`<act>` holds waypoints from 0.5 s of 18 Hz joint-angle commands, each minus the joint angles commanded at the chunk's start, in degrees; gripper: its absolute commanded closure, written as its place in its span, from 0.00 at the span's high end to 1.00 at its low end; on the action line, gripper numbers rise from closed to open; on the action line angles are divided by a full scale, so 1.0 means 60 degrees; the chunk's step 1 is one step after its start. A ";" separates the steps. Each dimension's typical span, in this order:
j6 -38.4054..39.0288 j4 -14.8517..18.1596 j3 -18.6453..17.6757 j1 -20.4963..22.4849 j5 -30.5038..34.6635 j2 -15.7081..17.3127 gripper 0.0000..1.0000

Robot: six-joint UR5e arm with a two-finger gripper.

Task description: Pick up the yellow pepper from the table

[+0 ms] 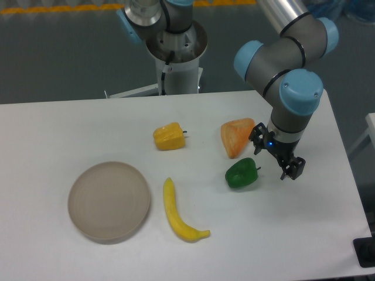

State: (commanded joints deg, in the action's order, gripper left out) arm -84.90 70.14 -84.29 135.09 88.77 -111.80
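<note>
Camera view: the gripper [276, 153] hung at the table's [53, 123] right side, fingers apart and empty, while the yellow pepper [169, 136] lay well left and slightly farther back, stem pointing right toward it.

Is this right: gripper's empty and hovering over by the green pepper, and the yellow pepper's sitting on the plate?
Not quite. The camera view shows the yellow pepper lying on the bare table, up and to the right of the plate, which has nothing on it. The rest holds: the gripper is empty and hovers beside the green pepper.
</note>
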 joint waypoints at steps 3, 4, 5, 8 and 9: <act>0.0000 0.0000 0.0058 0.0000 0.0015 -0.0044 1.00; 0.0015 0.0000 0.0088 0.0015 0.0000 -0.0044 1.00; 0.0015 0.0000 0.0088 0.0029 0.0015 -0.0044 1.00; 0.0073 0.0000 0.0059 0.0103 0.0044 -0.0073 1.00; 0.0073 0.0000 0.0044 0.0103 0.0058 -0.0044 1.00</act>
State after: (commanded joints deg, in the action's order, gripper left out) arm -84.46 70.14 -84.02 135.70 89.12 -112.06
